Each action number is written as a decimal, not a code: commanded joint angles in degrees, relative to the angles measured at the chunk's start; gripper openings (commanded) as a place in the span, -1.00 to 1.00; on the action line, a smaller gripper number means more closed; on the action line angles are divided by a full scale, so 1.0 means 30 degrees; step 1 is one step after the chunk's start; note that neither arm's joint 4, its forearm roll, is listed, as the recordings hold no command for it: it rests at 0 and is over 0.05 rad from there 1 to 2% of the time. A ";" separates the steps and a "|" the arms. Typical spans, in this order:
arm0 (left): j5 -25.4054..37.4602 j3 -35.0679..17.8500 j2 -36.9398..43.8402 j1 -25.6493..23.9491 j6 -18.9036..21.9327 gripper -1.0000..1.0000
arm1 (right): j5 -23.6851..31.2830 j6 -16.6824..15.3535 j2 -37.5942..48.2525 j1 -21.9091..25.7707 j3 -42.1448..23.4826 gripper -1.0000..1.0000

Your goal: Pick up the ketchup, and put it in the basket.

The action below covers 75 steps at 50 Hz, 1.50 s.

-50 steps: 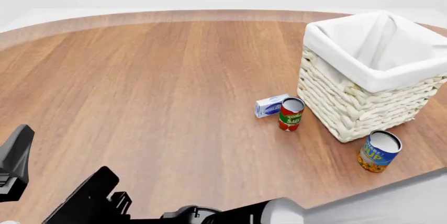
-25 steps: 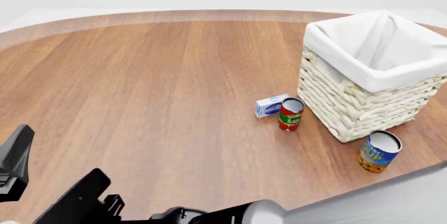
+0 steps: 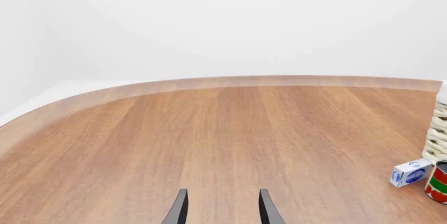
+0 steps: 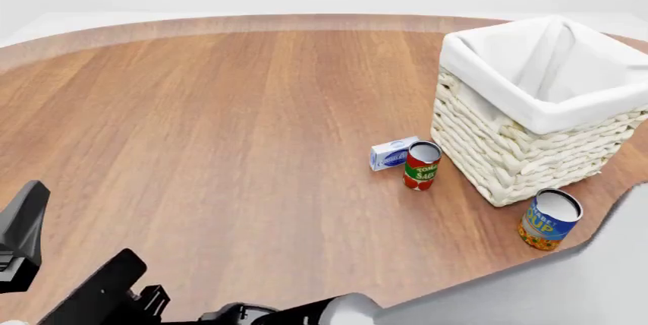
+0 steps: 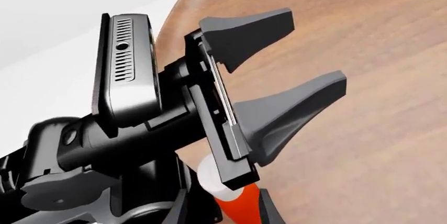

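The ketchup, a red bottle with a white cap, shows only in the right wrist view; the front view does not show it. It stands beside one finger of my right gripper, which is spread about as wide as the open left one; contact is not clear. My left gripper is open and empty just beyond the bottle, over the table's near-left part; its fingers are parted. The basket, cream wicker with a white liner, stands far off at the right.
A red-and-green tomato can and a small blue-white box sit just left of the basket. A blue-and-yellow can stands in front of it. My right arm stretches across the near edge toward the left.
The right arm's black end has slid further left and down along the near edge in the front view. The left gripper and the table objects have not moved.
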 commanded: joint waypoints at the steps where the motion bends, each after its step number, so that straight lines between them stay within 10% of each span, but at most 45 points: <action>1: 0.0000 0.0000 0.0000 0.0000 0.0000 1.00 | 0.0028 0.0068 0.0526 -0.0126 -0.0416 1.00; 53: 0.0000 0.0000 0.0000 0.0000 0.0000 1.00 | 0.0499 0.0352 0.2100 -0.0030 -0.2043 1.00; 54: 0.0000 0.0000 0.0000 0.0000 0.0000 1.00 | 0.0482 0.0347 0.2090 -0.0025 -0.2038 -1.00; 75: 0.0000 0.0000 0.0000 0.0000 0.0000 1.00 | 0.0198 0.0317 0.1195 -0.0170 -0.1519 -1.00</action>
